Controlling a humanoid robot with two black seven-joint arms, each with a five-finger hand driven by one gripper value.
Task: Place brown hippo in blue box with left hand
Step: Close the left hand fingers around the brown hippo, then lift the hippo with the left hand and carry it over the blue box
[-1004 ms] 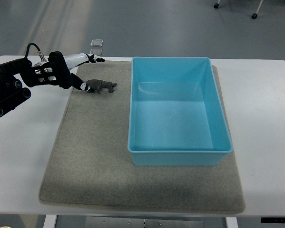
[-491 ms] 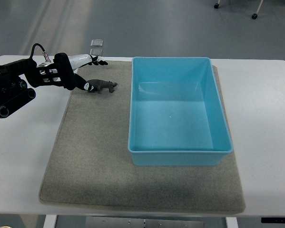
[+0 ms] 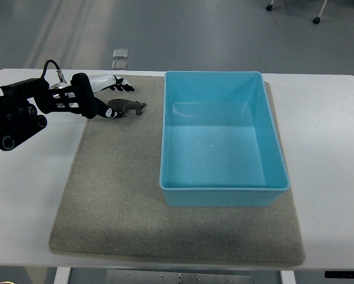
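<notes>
One brown hippo (image 3: 127, 107) is lying on the grey mat (image 3: 117, 195), just left of one blue box (image 3: 224, 189) sitting empty on the same mat. The left hand (image 3: 103, 94) is reaching in from the left, its fingers (image 3: 122, 86) spread around the hippo's rear, not clearly gripping it. No readable writing is showing anywhere.

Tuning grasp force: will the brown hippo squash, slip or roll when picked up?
The brown hippo looks like a small moulded figure, so probably stiff and light. It lies on the felt-like mat, so rolling seems unlikely. Its smooth, narrow body might slip from the left hand.
</notes>
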